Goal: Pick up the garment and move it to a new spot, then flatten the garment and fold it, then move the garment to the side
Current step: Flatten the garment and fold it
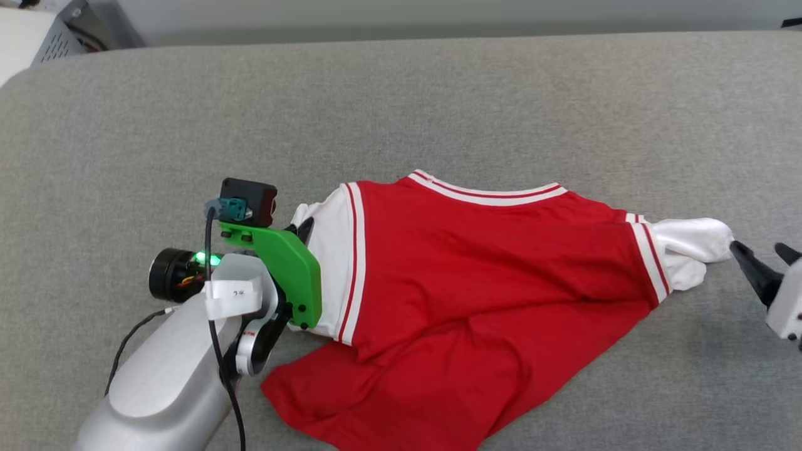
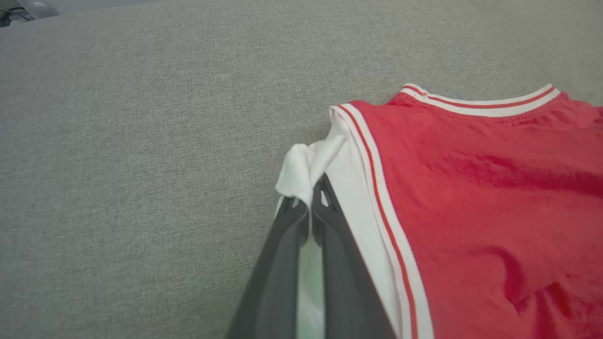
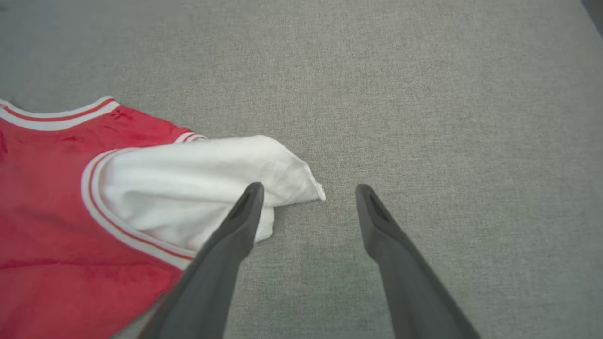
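Observation:
The garment [image 1: 476, 275], a red jersey T-shirt with white sleeves and red-striped trim, lies spread but rumpled on the grey surface, plain red face up and collar toward the far side. My left gripper [image 1: 299, 233] is shut on the white left sleeve; in the left wrist view the garment [image 2: 471, 197] sits to the right and the sleeve cloth is bunched between the closed fingertips of the left gripper [image 2: 311, 200]. My right gripper [image 1: 761, 254] stands open just beyond the bunched right sleeve. In the right wrist view the right gripper [image 3: 306, 190] holds nothing, its left finger overlapping the garment [image 3: 198, 183].
A grey fabric-covered surface [image 1: 438, 106] stretches wide on all sides of the shirt. A pale perforated box [image 1: 37, 37] stands past its far left corner. The shirt's lower hem is folded and creased near the front edge.

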Controlling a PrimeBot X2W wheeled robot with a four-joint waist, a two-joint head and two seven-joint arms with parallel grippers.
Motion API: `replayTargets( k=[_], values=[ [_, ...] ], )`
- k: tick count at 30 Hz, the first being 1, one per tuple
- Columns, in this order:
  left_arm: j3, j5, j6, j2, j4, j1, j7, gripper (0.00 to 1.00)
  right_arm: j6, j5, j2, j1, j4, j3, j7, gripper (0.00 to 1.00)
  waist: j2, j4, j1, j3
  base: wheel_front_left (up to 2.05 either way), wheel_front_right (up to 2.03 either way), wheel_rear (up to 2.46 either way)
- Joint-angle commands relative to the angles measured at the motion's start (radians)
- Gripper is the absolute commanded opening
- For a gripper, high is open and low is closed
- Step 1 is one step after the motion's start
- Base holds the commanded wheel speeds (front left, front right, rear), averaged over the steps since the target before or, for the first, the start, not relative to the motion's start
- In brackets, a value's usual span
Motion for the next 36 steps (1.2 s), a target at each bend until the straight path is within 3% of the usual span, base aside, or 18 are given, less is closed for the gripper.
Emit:
replayTargets(
  k=[1, 7, 14, 15, 16, 17, 22, 29, 36],
  values=[
    [-0.002, 0.010, 0.007, 0.003, -0.009, -0.021, 0.002, 0.00, 0.000, 0.016, -0.014, -0.036, 0.019, 0.028, 0.014, 1.00, 0.0000, 0.025, 0.0000, 0.036, 0.00, 0.00, 0.00],
    [-0.010, 0.024, 0.010, -0.010, -0.027, -0.056, 0.000, 0.00, 0.000, 0.060, -0.070, -0.145, 0.146, 0.165, 0.063, 1.00, 0.0000, 0.055, 0.0000, 0.090, 0.00, 0.00, 0.00],
    [-0.012, 0.026, 0.009, -0.019, -0.018, -0.070, -0.010, 0.00, 0.000, 0.125, -0.081, -0.176, 0.282, 0.305, 0.121, 1.00, 0.0000, 0.066, 0.0000, 0.112, 0.00, 0.00, 0.00],
    [-0.011, 0.025, 0.009, -0.019, -0.016, -0.069, -0.012, 0.00, 0.000, 0.136, -0.081, -0.176, 0.296, 0.328, 0.139, 0.86, 0.0000, 0.065, 0.0000, 0.110, 0.00, 0.00, 0.00],
    [-0.012, 0.024, 0.009, -0.018, -0.014, -0.068, -0.012, 0.00, 0.000, 0.148, -0.080, -0.177, 0.306, 0.344, 0.151, 0.32, 0.0000, 0.063, 0.0000, 0.109, 0.00, 0.00, 0.00],
    [-0.011, 0.023, 0.009, -0.018, -0.012, -0.067, -0.013, 0.00, 0.000, 0.162, -0.077, -0.178, 0.314, 0.354, 0.161, 0.00, 0.0000, 0.062, 0.0000, 0.107, 0.00, 0.00, 0.00],
    [-0.006, 0.018, 0.006, -0.010, -0.004, -0.060, -0.026, 0.00, 0.000, 0.197, -0.094, -0.217, 0.311, 0.383, 0.146, 0.00, 0.0000, 0.047, 0.0000, 0.074, 0.00, 0.00, 0.00],
    [0.018, 0.026, 0.002, 0.009, 0.004, -0.077, -0.072, 0.00, 0.000, 0.195, -0.139, -0.282, 0.271, 0.336, 0.089, 0.00, 0.0000, 0.028, 0.0000, 0.004, 0.00, 0.00, 0.00],
    [0.064, 0.027, -0.030, 0.012, 0.055, -0.157, -0.154, 0.00, 0.000, 0.146, -0.158, -0.357, 0.235, 0.280, 0.057, 0.00, 0.0000, 0.011, 0.0000, -0.040, 0.00, 0.00, 0.00]
  ],
)
